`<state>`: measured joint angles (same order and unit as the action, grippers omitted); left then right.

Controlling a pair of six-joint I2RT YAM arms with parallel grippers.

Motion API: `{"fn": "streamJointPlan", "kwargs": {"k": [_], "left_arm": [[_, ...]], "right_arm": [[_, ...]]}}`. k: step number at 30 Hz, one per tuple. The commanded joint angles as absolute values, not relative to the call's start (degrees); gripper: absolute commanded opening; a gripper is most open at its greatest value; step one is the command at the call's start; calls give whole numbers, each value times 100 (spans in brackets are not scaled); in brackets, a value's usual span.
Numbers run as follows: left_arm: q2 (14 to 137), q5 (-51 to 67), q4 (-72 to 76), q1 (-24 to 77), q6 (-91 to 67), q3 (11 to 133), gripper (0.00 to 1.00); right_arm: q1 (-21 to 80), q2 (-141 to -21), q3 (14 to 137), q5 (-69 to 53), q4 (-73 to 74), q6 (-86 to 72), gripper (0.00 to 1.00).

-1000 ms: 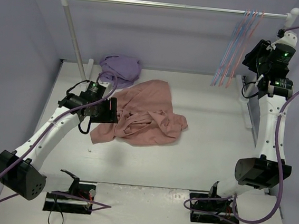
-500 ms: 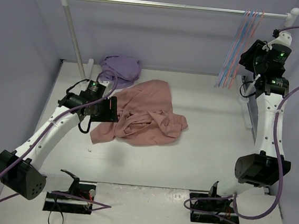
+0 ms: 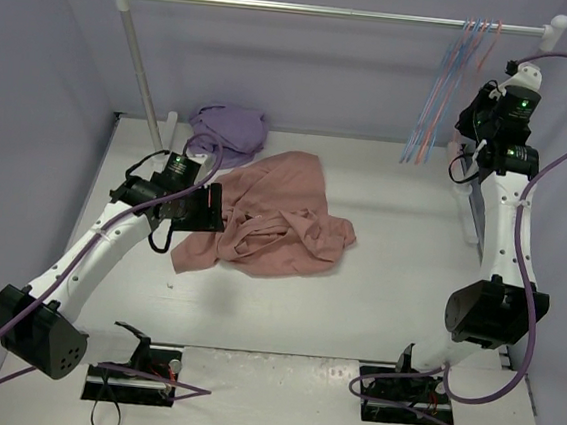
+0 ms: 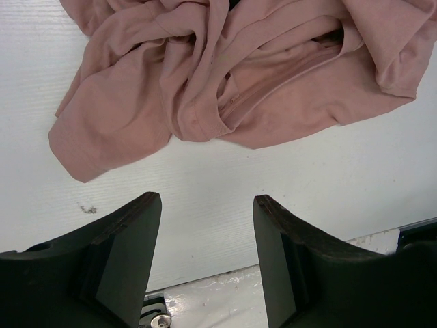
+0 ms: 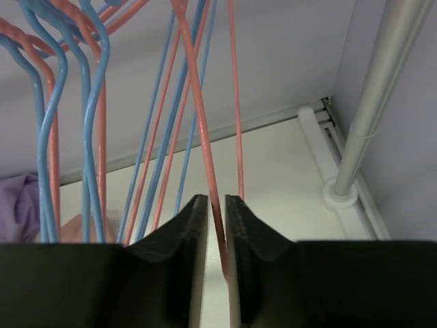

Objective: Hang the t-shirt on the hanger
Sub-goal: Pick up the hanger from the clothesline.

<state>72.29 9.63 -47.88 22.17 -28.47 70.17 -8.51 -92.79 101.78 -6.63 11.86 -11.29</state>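
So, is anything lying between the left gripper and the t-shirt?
Nothing visible. The left gripper stands open, and the crumpled t-shirt lies just beyond its fingertips. Only the table surface shows in the gap between them.

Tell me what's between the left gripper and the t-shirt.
Only bare white table, plus one small dark speck. The open left gripper sits apart from the t-shirt. The left wrist view shows it.

Bare table (image 3: 386,293) is left open in front of the t-shirt (image 3: 282,222) and to its right. Behind its left corner, passage is narrowed by a lavender garment (image 3: 229,127) and a rack post (image 3: 140,68). Far behind it to the right, the hanger (image 5: 202,137) is hemmed in by blue hangers (image 5: 86,171).
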Motion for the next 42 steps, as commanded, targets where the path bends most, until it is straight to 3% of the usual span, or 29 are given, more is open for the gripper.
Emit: {"fn": "streamJointPlan", "kwargs": {"k": [1, 4, 19, 33, 42], "left_arm": [[7093, 1019, -4764, 2206, -2716, 7172, 56], [7119, 1028, -4755, 2206, -2716, 7172, 56], [7066, 1011, -4729, 2206, -2646, 7163, 56], [7277, 1011, -4553, 2206, -2663, 7093, 56], [7497, 1063, -4412, 2215, -2654, 6996, 56]], "right_arm": [[-800, -9123, 10318, -369, 668, -888, 13], [-800, -9158, 10458, -316, 738, -774, 0], [-756, -8816, 10696, -405, 510, -106, 0], [-703, -6944, 8475, 255, 931, -922, 0], [-440, -6188, 7375, 53, 2231, -2055, 0]]}}
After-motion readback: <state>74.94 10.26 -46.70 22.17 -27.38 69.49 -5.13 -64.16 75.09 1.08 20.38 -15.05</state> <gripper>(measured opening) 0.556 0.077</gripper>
